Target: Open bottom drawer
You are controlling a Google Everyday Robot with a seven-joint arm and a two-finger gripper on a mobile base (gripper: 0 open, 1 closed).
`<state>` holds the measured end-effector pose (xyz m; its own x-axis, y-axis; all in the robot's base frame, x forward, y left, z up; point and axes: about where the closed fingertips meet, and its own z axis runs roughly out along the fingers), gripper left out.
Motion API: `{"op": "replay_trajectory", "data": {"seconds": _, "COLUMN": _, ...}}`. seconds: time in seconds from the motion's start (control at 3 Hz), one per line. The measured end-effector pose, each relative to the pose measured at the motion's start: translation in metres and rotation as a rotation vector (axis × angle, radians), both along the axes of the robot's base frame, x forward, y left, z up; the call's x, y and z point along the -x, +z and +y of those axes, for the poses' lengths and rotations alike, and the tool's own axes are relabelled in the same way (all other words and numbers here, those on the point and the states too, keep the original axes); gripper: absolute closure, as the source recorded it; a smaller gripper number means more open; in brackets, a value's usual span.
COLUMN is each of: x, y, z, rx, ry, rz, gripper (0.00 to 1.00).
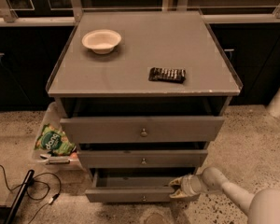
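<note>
The bottom drawer (130, 193) is a grey flat-fronted drawer with a small round knob (144, 198), lowest in the cabinet. It is pulled out some way, and its dark inside shows behind the front. My gripper (176, 188) reaches in from the lower right on a white arm and sits at the right end of the drawer's front, at its top edge. The mid-sized drawer (143, 158) and the widest top drawer (143, 129) above it also stand a little out.
A white bowl (101, 40) and a dark snack packet (167, 74) lie on the cabinet top (144, 55). A clear bin with a green bag (54, 141) stands on the floor at the left. Black cables (23, 190) lie on the floor at lower left.
</note>
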<state>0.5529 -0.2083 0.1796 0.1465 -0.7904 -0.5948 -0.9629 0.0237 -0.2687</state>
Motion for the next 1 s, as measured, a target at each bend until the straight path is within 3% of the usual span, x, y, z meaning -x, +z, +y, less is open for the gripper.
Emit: {"op": "replay_trajectory", "data": {"seconds": 1.0, "x": 0.0009, "y": -0.0073, "z": 0.0014, "rx": 0.0, "ry": -0.006, "rz": 0.015, "gripper": 0.16}}
